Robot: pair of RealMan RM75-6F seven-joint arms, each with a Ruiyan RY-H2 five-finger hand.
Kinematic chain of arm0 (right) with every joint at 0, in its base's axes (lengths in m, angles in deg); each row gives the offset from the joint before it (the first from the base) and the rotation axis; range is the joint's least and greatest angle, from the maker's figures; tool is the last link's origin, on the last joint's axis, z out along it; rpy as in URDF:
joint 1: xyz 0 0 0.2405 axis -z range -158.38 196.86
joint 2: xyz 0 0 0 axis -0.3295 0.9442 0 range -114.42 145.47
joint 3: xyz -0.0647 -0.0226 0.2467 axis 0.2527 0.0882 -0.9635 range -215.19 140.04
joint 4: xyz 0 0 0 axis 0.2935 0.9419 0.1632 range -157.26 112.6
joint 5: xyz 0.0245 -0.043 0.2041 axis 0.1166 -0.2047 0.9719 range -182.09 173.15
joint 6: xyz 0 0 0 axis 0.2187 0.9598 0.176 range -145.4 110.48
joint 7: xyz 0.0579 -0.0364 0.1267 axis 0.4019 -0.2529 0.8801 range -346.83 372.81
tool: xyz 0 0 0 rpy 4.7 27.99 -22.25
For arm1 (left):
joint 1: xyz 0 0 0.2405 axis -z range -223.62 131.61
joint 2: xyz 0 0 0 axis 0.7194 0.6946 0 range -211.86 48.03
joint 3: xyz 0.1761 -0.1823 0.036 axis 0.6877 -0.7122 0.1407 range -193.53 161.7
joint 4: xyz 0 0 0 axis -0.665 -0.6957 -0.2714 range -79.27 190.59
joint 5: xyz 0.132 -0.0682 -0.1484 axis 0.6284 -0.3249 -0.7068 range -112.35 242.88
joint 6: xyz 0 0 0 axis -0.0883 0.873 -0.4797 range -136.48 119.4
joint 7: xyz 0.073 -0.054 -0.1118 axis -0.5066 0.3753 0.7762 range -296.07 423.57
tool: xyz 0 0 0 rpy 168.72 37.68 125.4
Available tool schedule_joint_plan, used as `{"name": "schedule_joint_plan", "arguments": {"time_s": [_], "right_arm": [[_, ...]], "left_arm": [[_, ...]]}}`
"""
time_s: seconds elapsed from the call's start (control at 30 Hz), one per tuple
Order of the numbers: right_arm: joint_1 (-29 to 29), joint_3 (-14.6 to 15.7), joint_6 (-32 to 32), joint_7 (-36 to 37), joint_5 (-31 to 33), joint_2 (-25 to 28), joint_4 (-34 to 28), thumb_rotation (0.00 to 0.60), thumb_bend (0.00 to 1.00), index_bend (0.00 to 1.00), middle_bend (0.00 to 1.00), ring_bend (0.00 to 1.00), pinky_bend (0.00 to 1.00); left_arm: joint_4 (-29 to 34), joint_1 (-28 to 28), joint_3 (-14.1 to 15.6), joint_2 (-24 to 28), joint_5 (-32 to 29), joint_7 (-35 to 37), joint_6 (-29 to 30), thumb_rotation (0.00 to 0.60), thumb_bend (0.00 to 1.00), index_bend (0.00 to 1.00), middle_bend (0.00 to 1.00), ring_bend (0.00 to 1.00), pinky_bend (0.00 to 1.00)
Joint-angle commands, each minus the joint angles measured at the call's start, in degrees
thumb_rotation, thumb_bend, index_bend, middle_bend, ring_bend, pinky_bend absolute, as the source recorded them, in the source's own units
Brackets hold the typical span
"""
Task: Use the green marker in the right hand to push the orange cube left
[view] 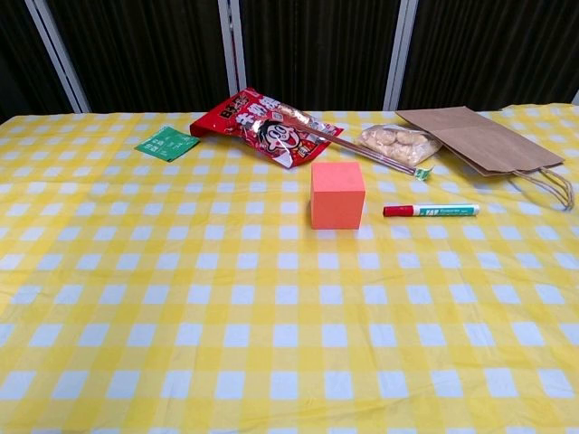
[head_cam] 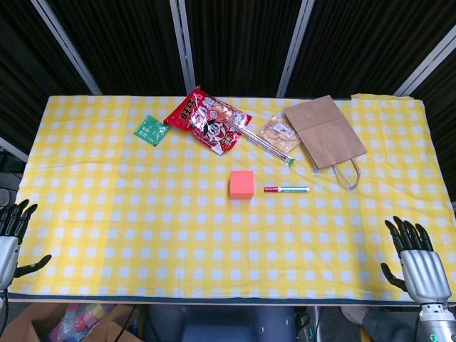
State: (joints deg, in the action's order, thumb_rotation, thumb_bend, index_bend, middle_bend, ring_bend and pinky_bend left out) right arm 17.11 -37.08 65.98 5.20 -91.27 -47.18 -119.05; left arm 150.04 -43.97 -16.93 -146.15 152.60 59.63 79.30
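Marker [head_cam: 286,189] on the tabletop [head_cam: 142,235] just beside the cube [head_cam: 241,184]; both hands, left [head_cam: 11,239] and right [head_cam: 419,265], empty, fingers spread.

Bare cloth lies left of the orange cube [head_cam: 242,184] and across the near table [head_cam: 142,242]. Marker [head_cam: 286,189] lies just right of cube. Red snack bag [head_cam: 206,120], biscuit packet [head_cam: 277,137] and paper bag [head_cam: 325,130] crowd the far side.
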Motion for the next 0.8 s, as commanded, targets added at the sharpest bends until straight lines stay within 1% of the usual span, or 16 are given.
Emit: {"name": "schedule_joint_plan", "arguments": {"time_s": [0.03, 0.27, 0.33, 0.43, 0.47, 0.63, 0.8], "right_arm": [[0.0, 0.0, 0.0, 0.0, 0.0, 0.0, -0.1, 0.600, 0.39, 0.00, 0.00, 0.00, 0.00], [-1.2, -1.7, -0.6, 1.1, 0.6, 0.3, -2.9, 0.600, 0.39, 0.00, 0.00, 0.00, 0.00], [-2.9, -3.3, -2.0, 0.7, 1.4, 0.5, -4.3, 0.600, 0.39, 0.00, 0.00, 0.00, 0.00], [-6.3, -6.2, -5.8, -1.7, 4.6, 0.0, -6.0, 0.600, 0.39, 0.01, 0.00, 0.00, 0.00], [-7.1, -6.8, -6.7, -2.2, 5.5, -0.1, -6.5, 0.600, 0.39, 0.02, 0.00, 0.00, 0.00], [-12.5, -10.7, -13.1, -6.2, 12.5, -1.5, -8.6, 0.600, 0.39, 0.15, 0.01, 0.00, 0.00], [-18.7, -14.0, -18.7, -12.2, 20.0, -4.6, -7.4, 0.600, 0.39, 0.24, 0.05, 0.00, 0.00]], "left_arm": [[0.0, 0.0, 0.0, 0.0, 0.1, 0.1, 0.0, 0.600, 0.00, 0.00, 0.00, 0.00, 0.00], [-0.1, 0.1, 0.1, 0.1, 0.4, 0.2, -0.1, 0.600, 0.00, 0.00, 0.00, 0.00, 0.00], [0.0, 0.3, 0.1, 0.2, 0.3, 0.2, -0.5, 0.600, 0.00, 0.00, 0.00, 0.00, 0.00], [0.1, 0.5, 0.1, 0.3, 0.6, 0.1, -0.6, 0.600, 0.00, 0.00, 0.00, 0.00, 0.00], [0.1, 0.5, 0.2, 0.3, 0.7, 0.0, -0.5, 0.600, 0.00, 0.00, 0.00, 0.00, 0.00], [0.1, 0.6, 0.3, 0.4, 1.1, 0.4, -0.5, 0.600, 0.00, 0.00, 0.00, 0.00, 0.00], [0.5, 0.8, 0.4, 0.8, 0.8, 0.7, -1.4, 0.600, 0.00, 0.00, 0.00, 0.00, 0.00]]}}
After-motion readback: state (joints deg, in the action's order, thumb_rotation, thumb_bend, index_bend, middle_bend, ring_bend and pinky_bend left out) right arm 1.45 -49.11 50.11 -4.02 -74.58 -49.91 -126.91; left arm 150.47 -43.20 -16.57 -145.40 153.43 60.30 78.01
